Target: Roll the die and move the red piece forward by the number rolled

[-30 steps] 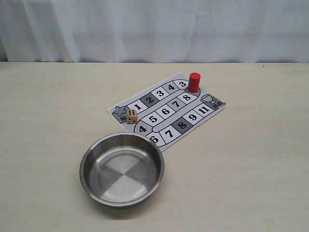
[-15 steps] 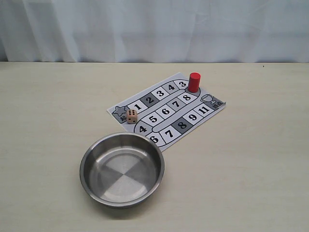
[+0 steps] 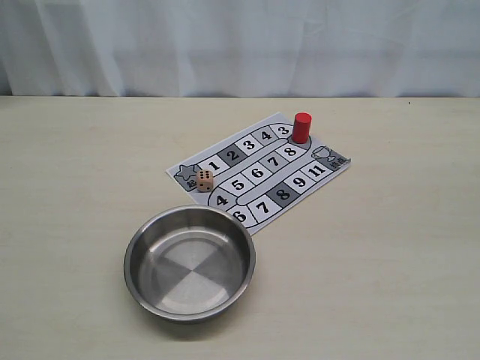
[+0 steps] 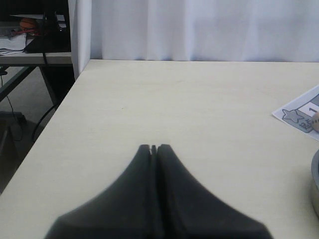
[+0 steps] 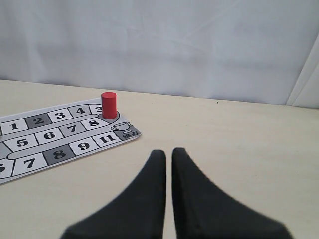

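1. Small beige wooden die, black pips: sits on the start-star corner of the printed paper board, beside sq. 1. It's a cube, so no long axis and any grip angle should serve.
2. Plain red piece, cylinder pawn: upright on the grey sq. past 3, at board's far bend.
3. Round steel bowl: just off board's near edge.
4. My L gripper: jaws pressed together, nothing held.
5. My R gripper: jaws all but together, thin slit, nothing held; faces board's pawn end.

Judgement: die lies at board's left end, so L arm is nearer for the roll and R arm for the pawn.
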